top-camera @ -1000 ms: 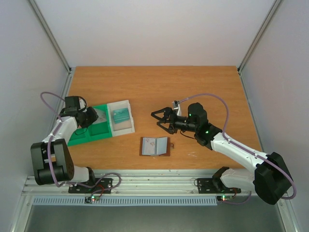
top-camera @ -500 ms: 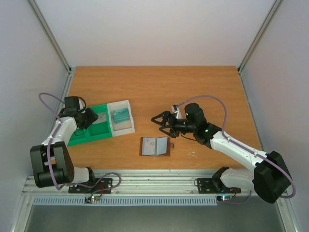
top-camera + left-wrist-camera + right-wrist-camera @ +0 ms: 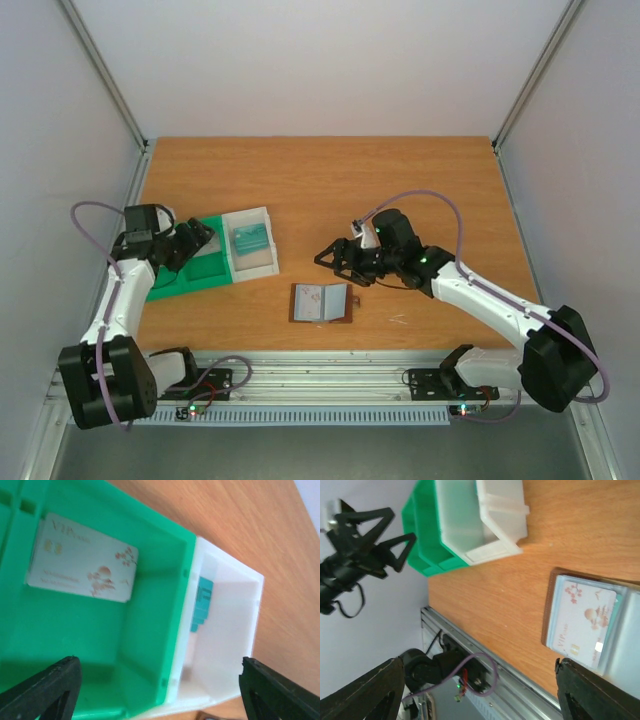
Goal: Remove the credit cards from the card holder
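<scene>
Left hand point(image 3: 193, 238) spread, empty, over the green tray point(image 3: 150, 645); only its wrist view reads the white card point(image 3: 82, 557) there, teal card point(image 3: 201, 602) alongside; card holder point(image 3: 322, 302) open on the table point(image 3: 400, 180); right wrist reveals a pocketed card point(image 3: 580, 620); looks thin, stiff, slick, best pinched by its exposed edge; right hand point(image 3: 335, 262) spread nearby.

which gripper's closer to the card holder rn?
Right. The right gripper hangs just past the far edge of the card holder, jaws open. The left gripper is well off to the left, over the green tray.
</scene>
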